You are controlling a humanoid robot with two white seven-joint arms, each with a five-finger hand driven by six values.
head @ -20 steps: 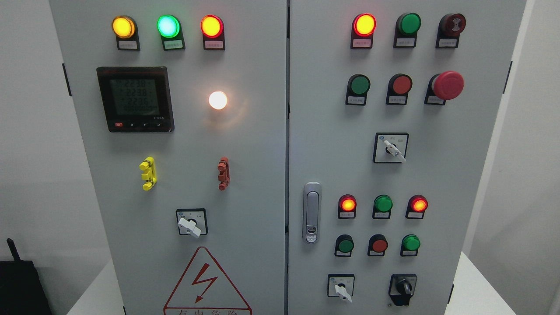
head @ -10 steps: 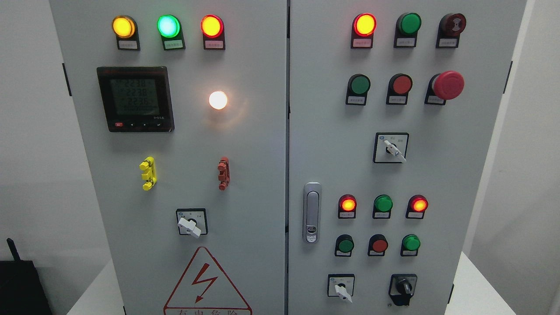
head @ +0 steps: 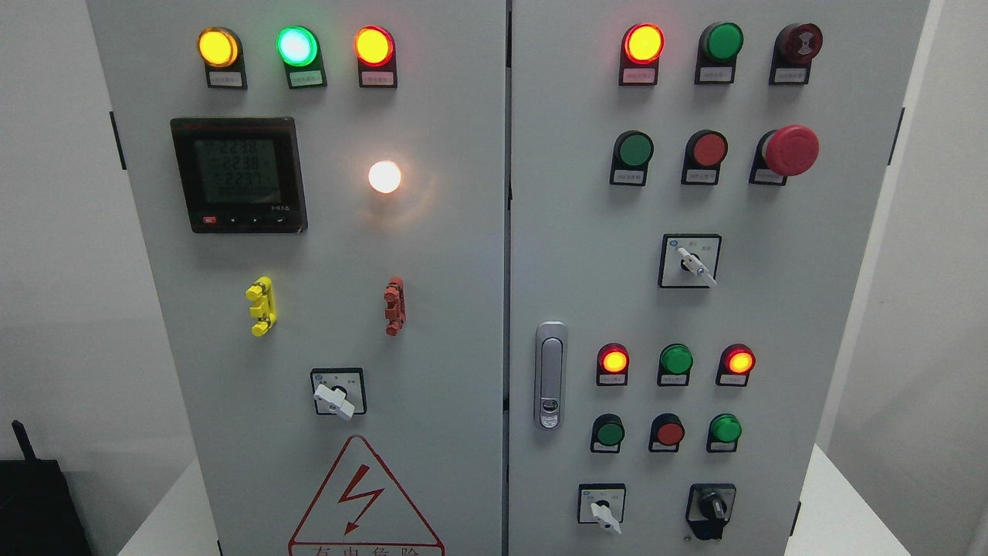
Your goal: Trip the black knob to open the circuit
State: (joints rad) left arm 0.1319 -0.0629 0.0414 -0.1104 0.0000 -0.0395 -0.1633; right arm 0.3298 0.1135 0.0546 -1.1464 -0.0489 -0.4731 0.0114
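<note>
The black knob (head: 712, 506) sits at the lower right of the right cabinet door (head: 571, 255), on a black square base, its pointer upright. Left of it is a white-handled selector switch (head: 603, 513). Above them are three round buttons, green (head: 609, 432), red (head: 668, 432) and green (head: 725, 428), and a row of lamps with the two red ones (head: 614, 361) lit. Neither of my hands nor any arm shows in the head view.
The grey cabinet has two doors with a silver latch handle (head: 549, 374) at the seam. A red mushroom stop button (head: 790, 150) juts out at upper right. The left door carries a meter (head: 239, 174), a white lamp (head: 384, 177) and a selector (head: 335, 397). A black box (head: 35, 502) stands at lower left.
Only the meter's digits have flickered; nothing else has moved.
</note>
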